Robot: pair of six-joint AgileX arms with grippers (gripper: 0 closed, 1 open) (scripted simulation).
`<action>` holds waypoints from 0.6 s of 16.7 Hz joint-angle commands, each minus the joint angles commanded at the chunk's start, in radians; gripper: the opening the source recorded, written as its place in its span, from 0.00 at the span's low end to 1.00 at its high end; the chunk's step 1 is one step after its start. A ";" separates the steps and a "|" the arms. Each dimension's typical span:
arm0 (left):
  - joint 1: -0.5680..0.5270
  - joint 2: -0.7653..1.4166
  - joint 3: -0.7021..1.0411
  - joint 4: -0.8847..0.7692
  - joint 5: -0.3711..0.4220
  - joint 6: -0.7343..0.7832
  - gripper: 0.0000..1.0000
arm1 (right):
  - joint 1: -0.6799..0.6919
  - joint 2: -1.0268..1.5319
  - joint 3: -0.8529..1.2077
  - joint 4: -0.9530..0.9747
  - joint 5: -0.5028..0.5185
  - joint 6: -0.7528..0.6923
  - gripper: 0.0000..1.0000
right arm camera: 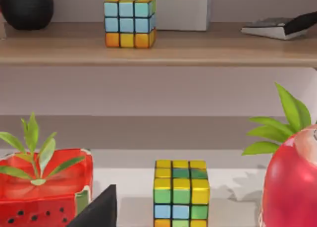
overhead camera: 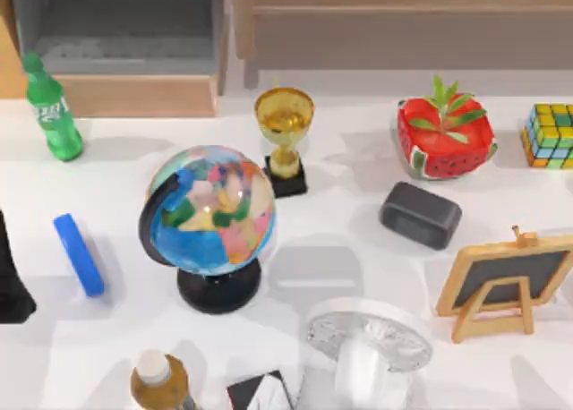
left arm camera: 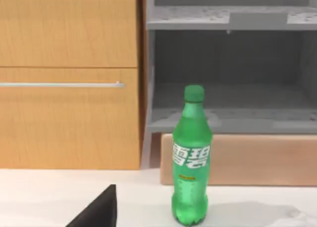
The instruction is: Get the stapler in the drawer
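The slim bright blue stapler (overhead camera: 79,254) with rounded ends is lying flat on the white desk (overhead camera: 358,231) near its left side, well apart from the boxy drawer (overhead camera: 134,95) with grey inner walls and a light tan wooden front panel, which is standing pulled open at the desk's far left. A green plastic bottle (overhead camera: 52,108) is standing upright just in front of that panel. A dark part of the left arm is being seen at the left edge, beside the stapler. Whether either gripper is open cannot be told.

Bright, even light; soft shadows on the white table (overhead camera: 358,240).
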 joint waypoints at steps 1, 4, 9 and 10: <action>0.000 0.000 0.000 0.000 0.000 0.000 1.00 | 0.000 0.000 0.000 0.000 0.000 0.000 1.00; 0.005 0.028 0.014 0.015 0.006 0.019 1.00 | 0.000 0.000 0.000 0.000 0.000 0.000 1.00; 0.049 0.252 0.123 0.133 0.056 0.179 1.00 | 0.000 0.000 0.000 0.000 0.000 0.000 1.00; 0.062 0.320 0.156 0.169 0.070 0.227 1.00 | 0.000 0.000 0.000 0.000 0.000 0.000 1.00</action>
